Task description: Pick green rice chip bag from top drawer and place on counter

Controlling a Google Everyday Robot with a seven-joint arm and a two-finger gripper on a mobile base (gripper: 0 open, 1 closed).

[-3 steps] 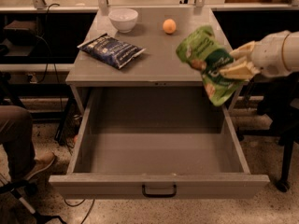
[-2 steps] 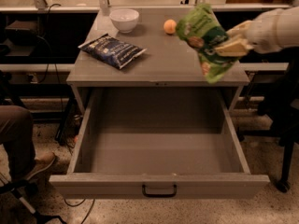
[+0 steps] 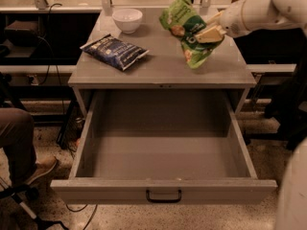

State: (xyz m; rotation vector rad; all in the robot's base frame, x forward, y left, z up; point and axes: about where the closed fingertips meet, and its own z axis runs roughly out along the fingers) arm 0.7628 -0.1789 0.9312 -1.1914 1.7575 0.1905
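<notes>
The tool (image 3: 205,33) sits over the table's (image 3: 158,68) 2 o'clock part, at the end of a white arm (image 3: 261,11) that comes in from the upper right corner of the view. Its tan fingers (image 3: 211,31) are pinched on the green rice chip bag (image 3: 184,18), gripping it at its right side about halfway along.

The bag is crumpled and tilted. Its upper end points toward 11 o'clock and its lower end hangs toward 5 o'clock, close over the grey surface. Whether that lower tip touches the table cannot be told.

A white bowl (image 3: 127,19) stands at the table's 11 o'clock, near the far edge. A dark blue snack bag (image 3: 115,51) lies flat at 9 o'clock, well apart from the green one.

Below the table's near edge, at 6 o'clock, the top drawer (image 3: 163,150) is pulled far out, with a small dark handle (image 3: 164,196) centred on its front panel.

At the left edge of the view, a person's leg (image 3: 14,138) and tan shoe (image 3: 44,168) rest by the cabinet.
</notes>
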